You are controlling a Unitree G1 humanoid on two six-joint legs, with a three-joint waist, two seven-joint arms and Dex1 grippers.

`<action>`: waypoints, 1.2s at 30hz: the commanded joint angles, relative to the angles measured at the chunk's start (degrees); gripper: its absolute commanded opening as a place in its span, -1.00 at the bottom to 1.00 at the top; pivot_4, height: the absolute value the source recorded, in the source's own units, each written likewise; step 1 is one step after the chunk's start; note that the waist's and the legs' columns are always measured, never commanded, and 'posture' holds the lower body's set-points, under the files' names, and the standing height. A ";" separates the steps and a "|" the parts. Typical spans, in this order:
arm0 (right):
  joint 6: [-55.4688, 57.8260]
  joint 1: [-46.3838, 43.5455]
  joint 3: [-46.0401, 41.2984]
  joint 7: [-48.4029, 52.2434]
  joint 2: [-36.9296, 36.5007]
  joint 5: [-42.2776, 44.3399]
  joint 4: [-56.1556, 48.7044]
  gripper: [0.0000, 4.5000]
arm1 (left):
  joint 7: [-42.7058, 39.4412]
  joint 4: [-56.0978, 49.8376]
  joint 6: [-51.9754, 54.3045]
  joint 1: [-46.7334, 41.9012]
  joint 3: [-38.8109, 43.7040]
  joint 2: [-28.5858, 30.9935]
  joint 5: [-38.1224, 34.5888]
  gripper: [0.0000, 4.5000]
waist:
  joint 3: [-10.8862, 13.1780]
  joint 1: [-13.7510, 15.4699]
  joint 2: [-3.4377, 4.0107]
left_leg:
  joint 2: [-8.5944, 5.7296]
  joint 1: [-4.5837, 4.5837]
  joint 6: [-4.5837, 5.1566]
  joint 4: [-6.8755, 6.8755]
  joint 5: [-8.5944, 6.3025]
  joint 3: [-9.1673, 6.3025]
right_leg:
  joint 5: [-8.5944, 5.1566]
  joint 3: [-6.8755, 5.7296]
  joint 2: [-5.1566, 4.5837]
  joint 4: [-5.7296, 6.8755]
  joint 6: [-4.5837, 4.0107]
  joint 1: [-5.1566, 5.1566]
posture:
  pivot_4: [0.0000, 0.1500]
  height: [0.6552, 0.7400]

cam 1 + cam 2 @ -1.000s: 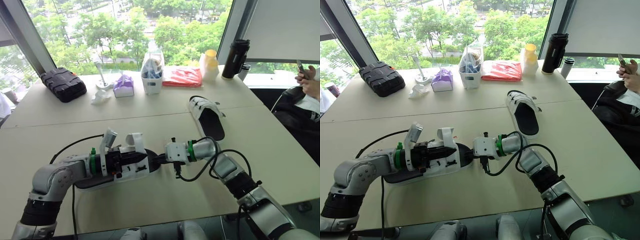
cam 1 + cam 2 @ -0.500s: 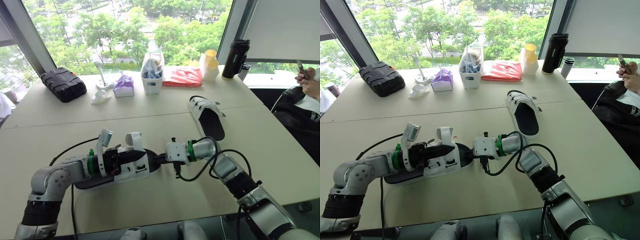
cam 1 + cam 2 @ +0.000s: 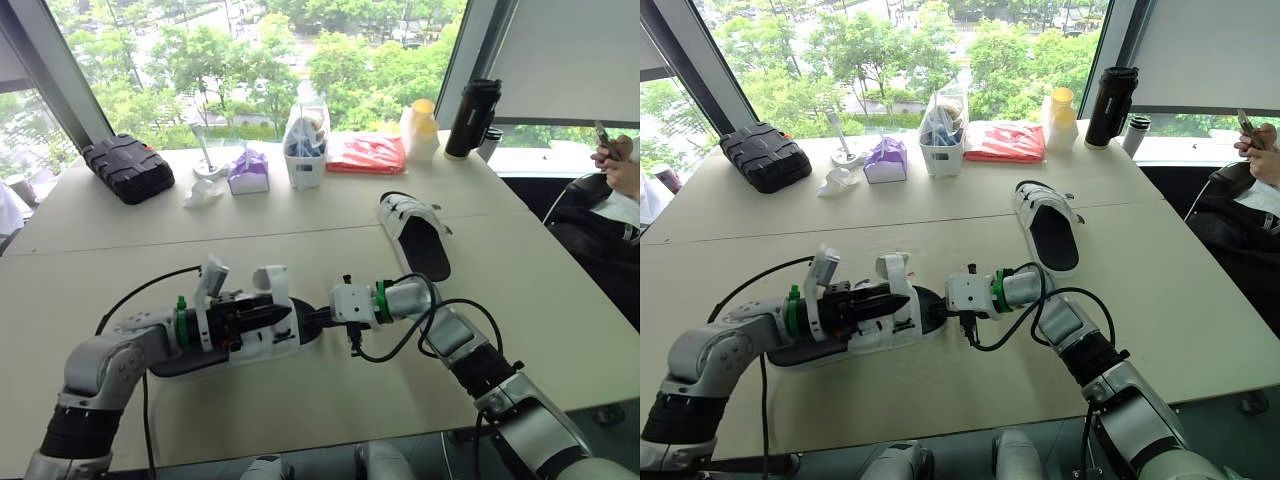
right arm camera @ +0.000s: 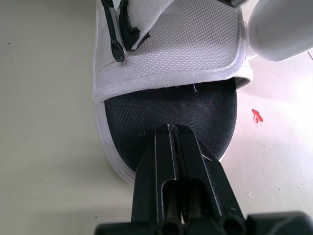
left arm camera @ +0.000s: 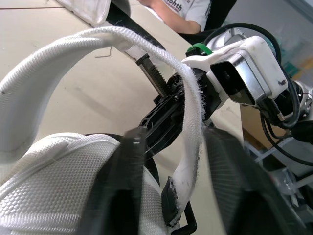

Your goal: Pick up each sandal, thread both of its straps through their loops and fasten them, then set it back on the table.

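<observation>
Two sandals on the surface (image 3: 560, 330): the far sandal (image 3: 418, 240) looks fastened; the near sandal (image 3: 270, 342) rests between both hands, strap (image 3: 270, 282) arched loose inside the left hand (image 3: 280, 314), fingers apart; the right hand (image 3: 305, 322), fingers together, pins its end.

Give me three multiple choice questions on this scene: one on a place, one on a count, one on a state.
1. The case lies: A far left; B far right; C nearest the robot.
2. Sandals in all: A one; B two; C three.
3. The right tool is: A wide open; B shut; C holding a bottle.
A: it sits at the far left corner.
B: a near sandal and a far sandal.
B: it is closed, its tip on the near sandal's insole.
</observation>
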 commanded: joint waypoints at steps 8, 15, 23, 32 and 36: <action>0.23 0.00 0.60 0.02 0.18 -0.91 0.23 -1.00 | 0.98 -2.11 0.01 -2.03 2.62 0.52 -1.92 0.99 | 0.00 -0.01 0.00 | 0.00 0.01 0.00 0.00 0.00 -0.01 | 0.00 0.00 0.00 0.01 0.00 0.01 | 1.00 1.00; 0.11 -0.18 0.49 -0.13 0.15 -1.04 0.46 -1.00 | 1.45 -3.03 1.99 -3.01 2.89 0.42 -4.27 0.77 | 0.00 -0.02 0.00 | 0.00 0.00 0.00 0.00 0.00 -0.01 | 0.00 -0.01 0.00 0.00 0.00 0.01 | 1.00 1.00; 0.15 -0.04 0.47 -0.11 0.07 -0.99 0.32 -1.00 | -0.39 -5.72 2.36 -1.65 0.26 3.54 -2.33 -0.83 | 0.00 -0.06 0.00 | 0.00 0.00 0.00 0.00 0.00 0.00 | 0.00 -0.01 0.01 0.00 0.00 0.01 | 1.00 1.00; 0.05 -0.23 0.53 -0.12 0.19 -1.04 0.57 -1.00 | 0.22 -5.75 2.09 -1.40 0.95 4.79 -0.67 -0.83 | 0.00 -0.05 0.00 | 0.00 0.00 0.00 0.00 0.00 0.00 | 0.00 -0.01 0.01 0.00 0.00 0.01 | 1.00 1.00; 0.01 -0.24 0.56 -0.15 0.24 -1.07 0.65 -1.00 | 0.18 -5.94 1.64 -1.44 1.44 5.95 -0.39 -0.83 | 0.00 -0.06 0.00 | 0.00 0.00 0.00 0.00 0.00 0.00 | 0.00 -0.01 0.01 0.00 0.00 0.01 | 1.00 1.00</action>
